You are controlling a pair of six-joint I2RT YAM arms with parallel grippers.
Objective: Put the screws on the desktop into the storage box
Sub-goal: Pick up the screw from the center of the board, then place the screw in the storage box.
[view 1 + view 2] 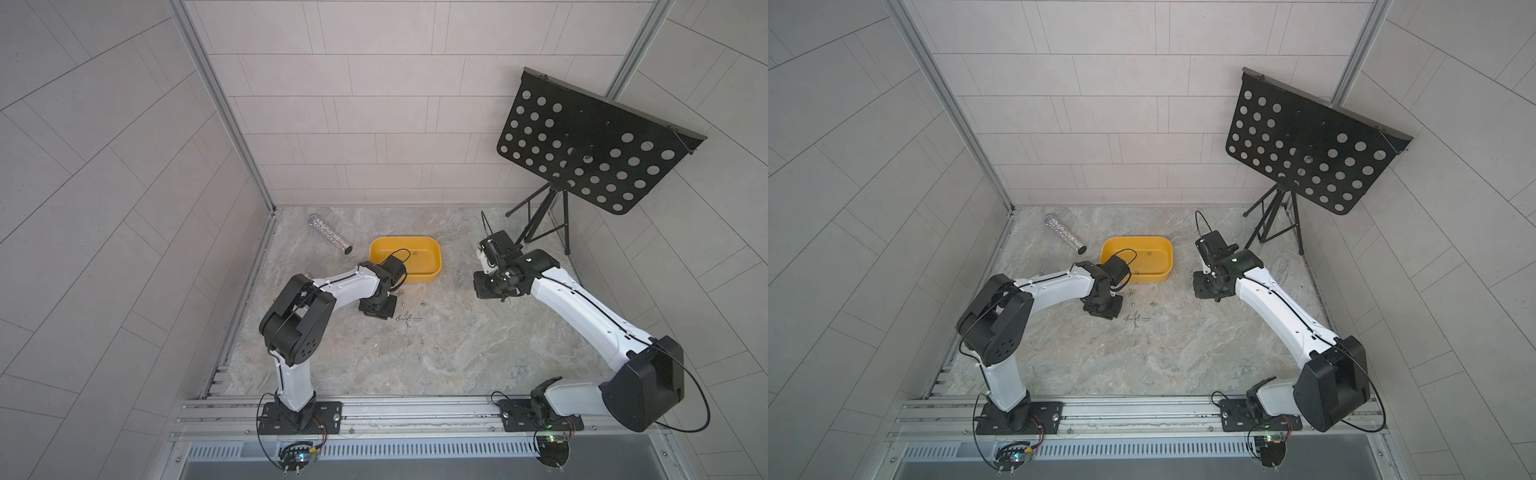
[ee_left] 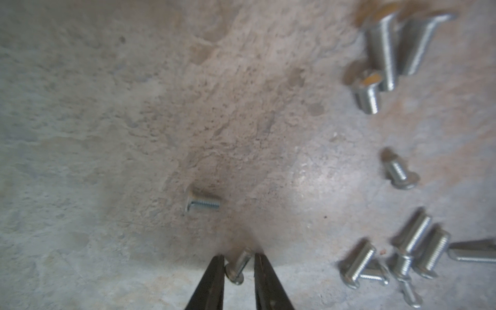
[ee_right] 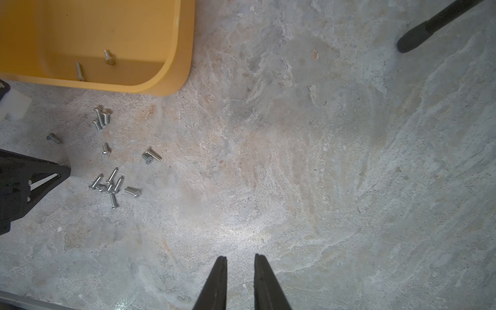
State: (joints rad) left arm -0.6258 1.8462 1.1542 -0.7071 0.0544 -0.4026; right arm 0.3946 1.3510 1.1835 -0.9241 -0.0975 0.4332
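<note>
Left gripper (image 2: 239, 257) is working at the surface of the grey marbled table (image 1: 415, 357). Its jaws are drawn to a narrow gap, with one screw (image 2: 237, 268) lying slantwise between them. Whether the metal is actually pinched cannot be told.

In both top views that arm is reaching down at 9 o'clock of the loose screws (image 1: 409, 318). These are lying scattered in small clusters on the table, just at 6 o'clock of the yellow storage box (image 1: 424, 262). Two more screws (image 3: 109, 57) are already resting inside the box, on its floor near a rounded corner.

The right gripper (image 3: 239, 259) is hanging over bare table at 3 o'clock of the box, well apart from the screws. Its jaws are standing narrowly apart and gripping nothing.

A glittery silver tube (image 1: 329, 234) is lying at 10 o'clock of the box. A black perforated music stand (image 1: 590, 141) is standing at 2 o'clock, in the far corner.
</note>
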